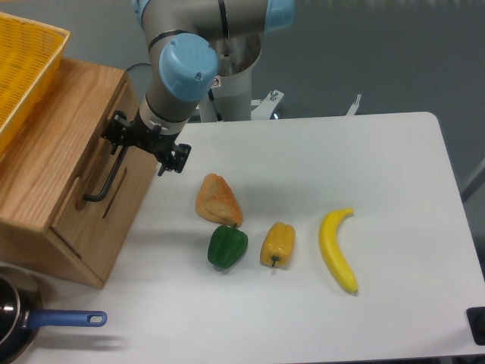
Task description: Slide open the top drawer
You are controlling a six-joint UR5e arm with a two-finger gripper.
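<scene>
The top drawer (96, 168) is the light oak front panel just under the cabinet's top edge, at the left of the table. A long black bar handle (106, 178) runs along it. My gripper (123, 149) sits at the handle's far end, with its black fingers open at the bar. The fingertips are partly hidden behind the gripper body. The drawer front looks nearly flush with the cabinet face.
A yellow basket (23, 68) rests on the cabinet top. On the table lie a bread piece (218, 199), a green pepper (227, 246), a yellow pepper (277, 244) and a banana (337, 250). A pan with a blue handle (64, 319) sits at front left.
</scene>
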